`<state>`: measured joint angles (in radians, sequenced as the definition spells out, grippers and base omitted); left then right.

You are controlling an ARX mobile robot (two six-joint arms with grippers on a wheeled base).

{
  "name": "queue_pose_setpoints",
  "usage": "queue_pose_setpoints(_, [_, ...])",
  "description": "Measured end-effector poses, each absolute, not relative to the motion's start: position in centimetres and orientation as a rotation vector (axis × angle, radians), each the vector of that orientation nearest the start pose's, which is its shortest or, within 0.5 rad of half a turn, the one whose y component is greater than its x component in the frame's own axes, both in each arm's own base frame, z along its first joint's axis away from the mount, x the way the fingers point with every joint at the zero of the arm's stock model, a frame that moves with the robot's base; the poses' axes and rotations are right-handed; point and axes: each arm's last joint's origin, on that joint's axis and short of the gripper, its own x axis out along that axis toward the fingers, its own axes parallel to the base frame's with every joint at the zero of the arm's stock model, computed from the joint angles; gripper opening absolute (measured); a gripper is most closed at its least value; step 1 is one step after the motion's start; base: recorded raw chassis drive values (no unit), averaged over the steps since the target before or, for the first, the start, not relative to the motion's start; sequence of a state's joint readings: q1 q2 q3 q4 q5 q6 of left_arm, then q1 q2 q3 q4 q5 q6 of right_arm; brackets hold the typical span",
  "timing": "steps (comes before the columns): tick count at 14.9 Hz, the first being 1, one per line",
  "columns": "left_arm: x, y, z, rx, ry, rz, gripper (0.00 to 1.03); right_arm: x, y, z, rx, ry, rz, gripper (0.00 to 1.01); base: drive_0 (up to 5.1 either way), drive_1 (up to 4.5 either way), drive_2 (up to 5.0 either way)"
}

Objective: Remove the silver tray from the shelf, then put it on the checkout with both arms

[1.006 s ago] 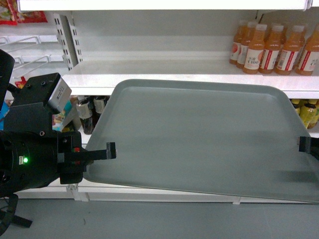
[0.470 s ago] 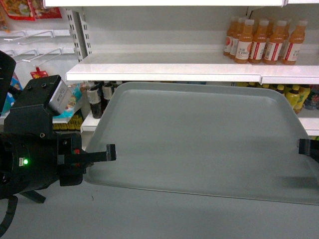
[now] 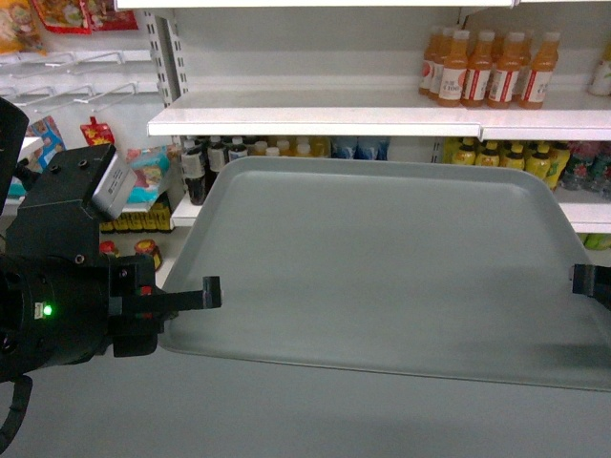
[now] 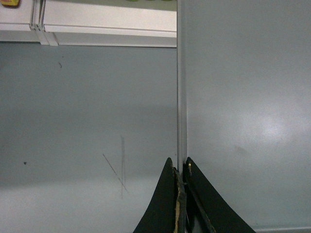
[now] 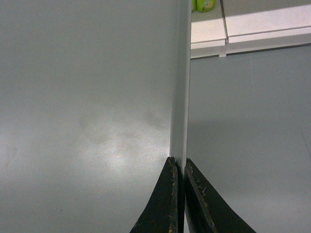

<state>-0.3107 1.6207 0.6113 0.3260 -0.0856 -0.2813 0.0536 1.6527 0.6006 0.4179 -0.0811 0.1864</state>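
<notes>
Nearest, lower left of the head view: bulky black left gripper [image 3: 212, 289], thin flat fingers pinched shut on the left rim of the large flat matte grey-green silver tray [image 3: 382, 267]; in the left wrist view, left rim clamped between the two dark blades at bottom centre. At the right edge of the head view: black right gripper [image 3: 584, 279], likewise clamped on the opposite rim; confirmed in the right wrist view, blades tight on the thin edge. Across the middle of the frame: tray held in the air between both arms, clear of the white glossy shelf [image 3: 315, 121], over grey floor; checkout not in view. Probably light and stiff, though wide and smooth, so liable to slip or twist; best held at the mid-points of the two short rims, kept level. Farthest, upper right: orange juice bottles [image 3: 487, 67].
</notes>
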Motion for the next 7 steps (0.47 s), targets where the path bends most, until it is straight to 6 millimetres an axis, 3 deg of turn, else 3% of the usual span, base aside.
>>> queue_pose_setpoints(7, [27.62,-8.61,13.08,-0.135,0.694,-0.121,0.02,29.24,1.77,12.6,0.19,0.646,0.071,0.03,0.1,-4.26,4.4])
